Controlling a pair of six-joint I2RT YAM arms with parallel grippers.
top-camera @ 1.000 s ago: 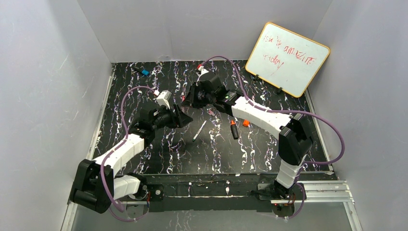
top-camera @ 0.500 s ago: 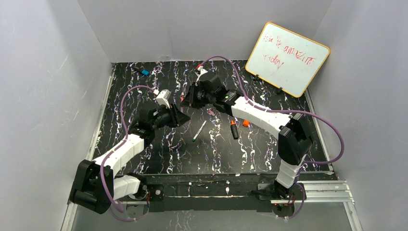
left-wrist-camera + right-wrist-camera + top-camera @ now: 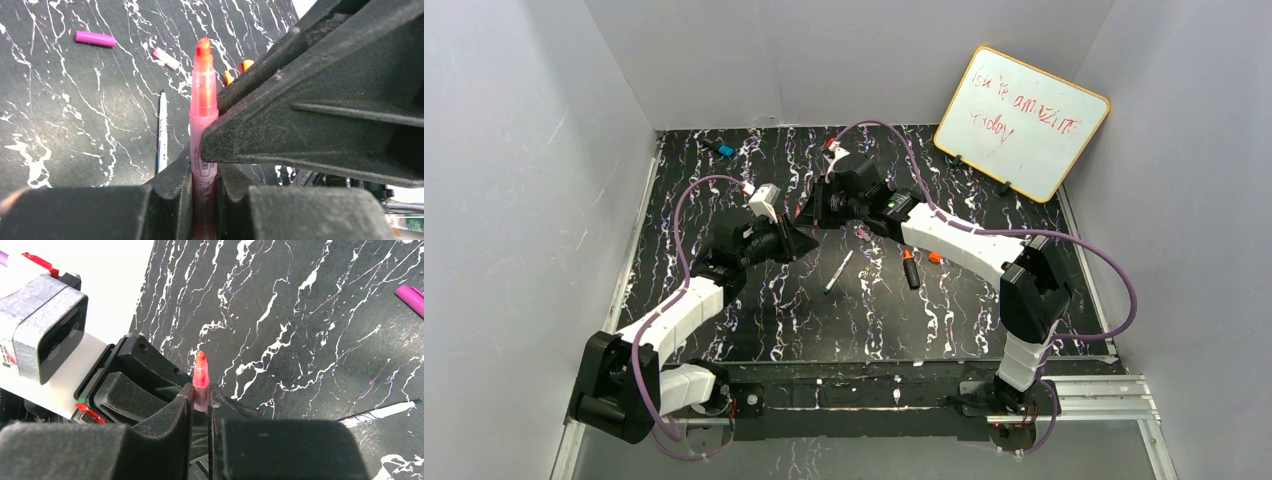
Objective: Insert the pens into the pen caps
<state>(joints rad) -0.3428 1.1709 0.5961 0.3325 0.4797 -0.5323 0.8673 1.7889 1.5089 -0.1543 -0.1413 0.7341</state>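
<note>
Jaws of the left gripper (image 3: 205, 180) clamp the pink pen (image 3: 204, 100); the right gripper (image 3: 201, 402) pinches the same pen, above the black table (image 3: 874, 320).

Translucent pink pen (image 3: 203, 95), orange-red at its tip, against a black bench (image 3: 754, 300) veined white and purple. Also pictured: a white pen (image 3: 162, 130), magenta cap (image 3: 95, 38), pale pink cap (image 3: 165, 58), orange cap (image 3: 935, 257) and black, orange-ended marker (image 3: 911, 272). The white whiteboard (image 3: 1024, 120) is orange-framed, with red writing.
</note>
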